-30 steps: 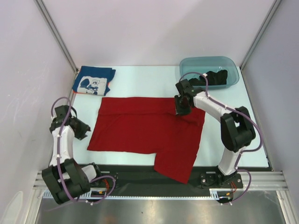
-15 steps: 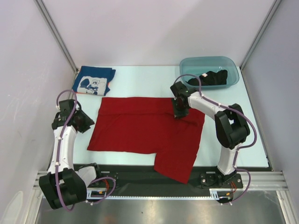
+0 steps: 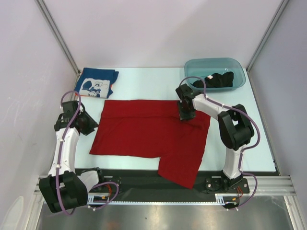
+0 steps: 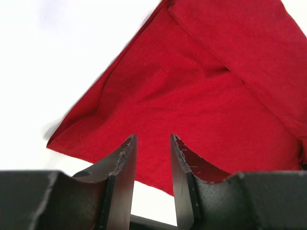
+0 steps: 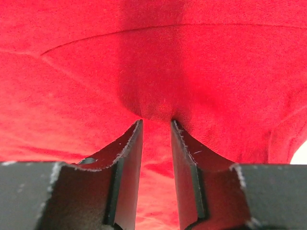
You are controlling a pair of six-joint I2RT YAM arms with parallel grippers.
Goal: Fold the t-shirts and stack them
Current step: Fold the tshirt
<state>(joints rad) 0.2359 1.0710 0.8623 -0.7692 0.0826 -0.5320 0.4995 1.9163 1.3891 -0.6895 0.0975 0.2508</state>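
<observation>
The red t-shirt point(image 3: 144, 134) lies spread flat mid-table, one part hanging over the near edge. My left gripper point(image 3: 89, 123) hovers just off its left edge. In the left wrist view the jaws point(image 4: 152, 140) stand a little apart and empty, with the red t-shirt's point(image 4: 192, 96) corner ahead of them. My right gripper point(image 3: 186, 114) is down on the shirt's upper right. In the right wrist view its fingertips point(image 5: 157, 123) stand apart and empty at the red cloth point(image 5: 153, 96). The blue t-shirt point(image 3: 96, 83) lies folded at back left. The black t-shirt point(image 3: 217, 79) lies in the tub.
The teal plastic tub point(image 3: 192, 67) stands at the back right corner. White walls and metal posts enclose the table on three sides. A black rail point(image 3: 144, 178) runs along the near edge under the hanging cloth.
My left gripper has moved up and right, toward the red shirt's left edge. My right gripper has stayed about in place on the shirt's upper right. The shirt has barely changed.
</observation>
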